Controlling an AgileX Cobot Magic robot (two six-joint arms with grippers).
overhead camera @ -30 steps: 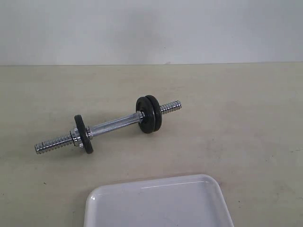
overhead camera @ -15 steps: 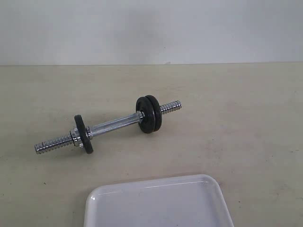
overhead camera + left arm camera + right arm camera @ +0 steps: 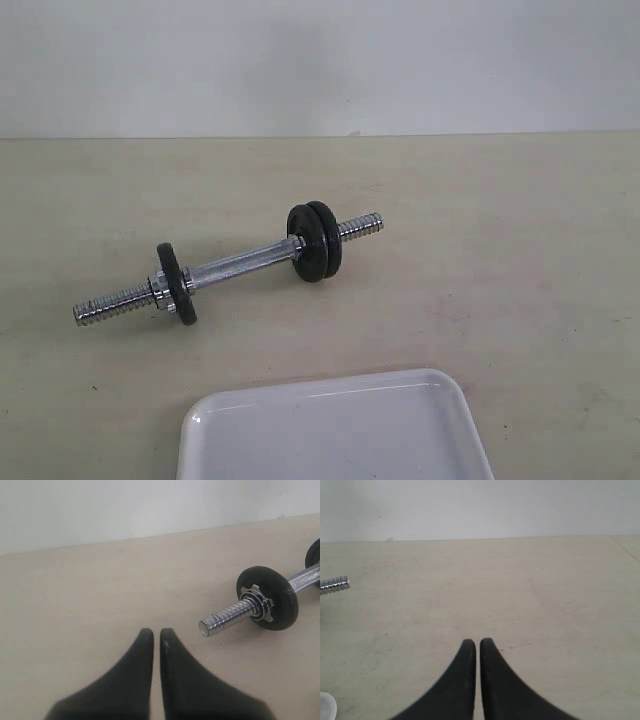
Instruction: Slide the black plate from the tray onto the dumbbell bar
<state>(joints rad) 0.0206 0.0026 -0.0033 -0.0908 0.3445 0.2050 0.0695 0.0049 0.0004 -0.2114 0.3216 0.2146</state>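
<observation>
The chrome dumbbell bar (image 3: 240,265) lies slantwise on the table. One black plate (image 3: 176,283) sits on it inside the left threaded end, and two black plates (image 3: 315,241) sit together near the right end. The white tray (image 3: 330,430) is at the front edge, and its visible part holds nothing. In the left wrist view my left gripper (image 3: 156,631) is shut and empty, short of the bar's threaded end (image 3: 227,617) and the single plate (image 3: 272,597). My right gripper (image 3: 477,641) is shut and empty over bare table, with the bar's other threaded end (image 3: 334,585) far off. Neither gripper shows in the exterior view.
The beige table (image 3: 500,220) meets a pale wall (image 3: 320,60) at the back. A locking nut (image 3: 263,605) sits against the single plate. A white corner of the tray (image 3: 326,705) shows at the edge of the right wrist view.
</observation>
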